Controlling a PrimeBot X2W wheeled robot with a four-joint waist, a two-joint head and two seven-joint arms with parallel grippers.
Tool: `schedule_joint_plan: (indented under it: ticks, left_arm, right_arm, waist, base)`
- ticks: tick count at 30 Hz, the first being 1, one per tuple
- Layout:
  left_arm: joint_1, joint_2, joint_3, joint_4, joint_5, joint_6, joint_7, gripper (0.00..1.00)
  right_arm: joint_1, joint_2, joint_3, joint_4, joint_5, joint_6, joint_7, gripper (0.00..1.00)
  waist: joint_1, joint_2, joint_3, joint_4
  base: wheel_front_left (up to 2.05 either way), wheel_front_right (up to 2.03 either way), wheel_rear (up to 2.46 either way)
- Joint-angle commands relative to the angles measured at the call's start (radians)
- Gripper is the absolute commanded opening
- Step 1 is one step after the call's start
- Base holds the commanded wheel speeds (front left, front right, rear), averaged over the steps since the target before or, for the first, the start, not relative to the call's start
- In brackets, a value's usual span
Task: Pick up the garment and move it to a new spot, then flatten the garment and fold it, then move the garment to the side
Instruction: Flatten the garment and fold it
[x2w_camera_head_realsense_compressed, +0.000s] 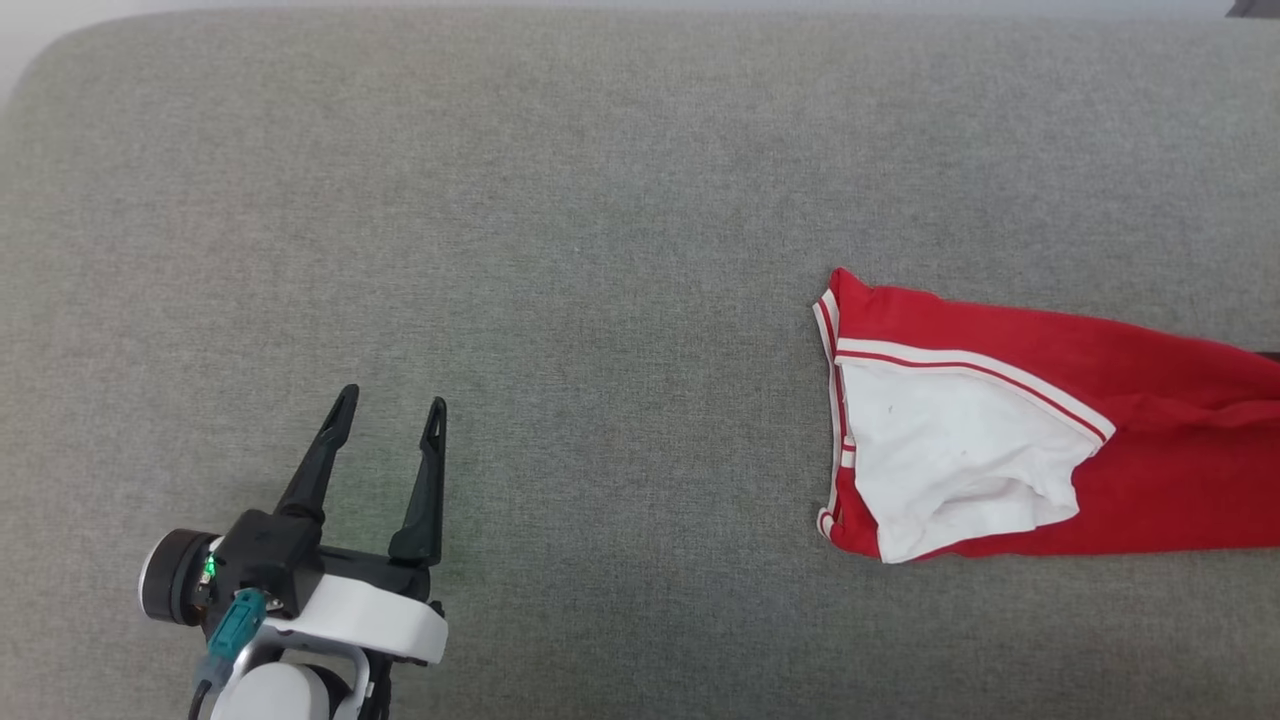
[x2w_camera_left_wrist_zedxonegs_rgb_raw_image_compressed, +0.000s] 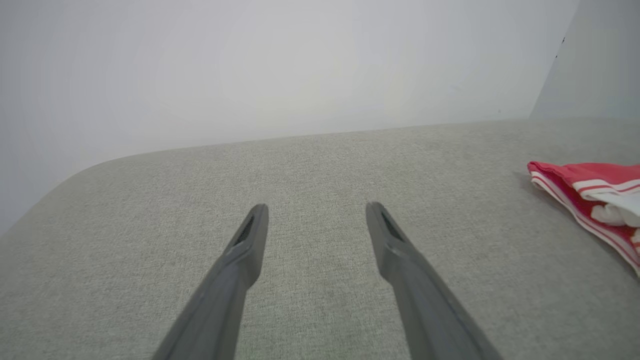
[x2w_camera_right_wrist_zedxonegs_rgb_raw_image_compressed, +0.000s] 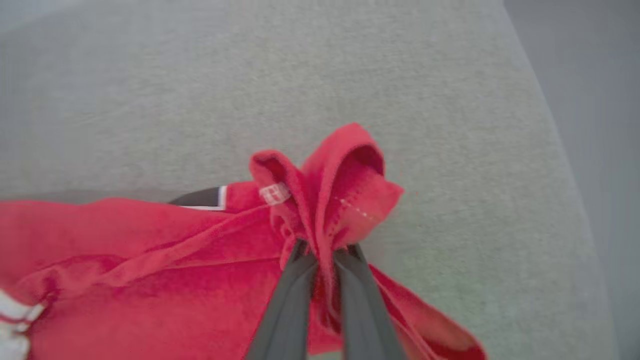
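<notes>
Now the shirt (x2w_camera_head_realsense_compressed: 1180, 470) lies stretched along the right side of the grey cushion (x2w_camera_head_realsense_compressed: 600, 200), white sleeve on top. My right hand (x2w_camera_right_wrist_zedxonegs_rgb_raw_image_compressed: 324, 252) is clamped on a bunched red end of it. My left hand (x2w_camera_head_realsense_compressed: 392, 403) hovers well apart from it, fingers spread, holding nothing.

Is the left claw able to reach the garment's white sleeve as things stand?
Probably yes: the left claw is open and empty, and only bare grey cushion lies between it and the white sleeve.
</notes>
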Motion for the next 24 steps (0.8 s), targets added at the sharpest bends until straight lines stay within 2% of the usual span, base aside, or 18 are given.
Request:
schedule_joint_plan:
  ticks: [1,9,10,14,19,24]
  left_arm:
    - [0.0,0.0,0.0,0.0,0.007,-0.004,-0.005,1.0]
    - [0.027,-0.011,0.009,0.002,-0.01,-0.003,-0.005,1.0]
    - [0.029,-0.014,0.009,0.004,-0.013,-0.003,-0.005,1.0]
    - [0.043,-0.021,0.005,0.007,-0.017,-0.003,-0.005,1.0]
    - [0.045,-0.032,-0.003,0.01,-0.027,-0.003,-0.005,1.0]
    - [0.045,-0.04,-0.028,0.017,-0.039,-0.003,-0.005,1.0]
  right_arm:
    - [0.017,0.012,0.007,-0.03,0.007,0.0,0.009,0.0]
    - [0.08,0.044,0.098,-0.337,-0.023,0.0,0.073,0.0]
    - [0.082,0.059,0.122,-0.411,-0.046,0.0,0.097,0.0]
    - [0.06,0.11,0.174,-0.528,-0.083,0.0,0.152,0.0]
    - [0.009,0.18,0.238,-0.609,-0.123,0.0,0.212,0.0]
    - [-0.07,0.235,0.313,-0.613,-0.169,0.0,0.252,0.0]
  waist:
    - [0.0,0.0,-0.006,0.002]
    - [0.0,0.0,-0.037,0.028]
    - [0.0,0.0,-0.045,0.039]
    - [0.0,0.0,-0.056,0.062]
    - [0.0,0.0,-0.062,0.101]
    - [0.0,0.0,-0.053,0.133]
  base:
    - [0.0,0.0,0.0]
    - [0.0,0.0,0.0]
    - [0.0,0.0,0.0]
    - [0.0,0.0,0.0]
    - [0.0,0.0,0.0]
    - [0.0,0.0,0.0]
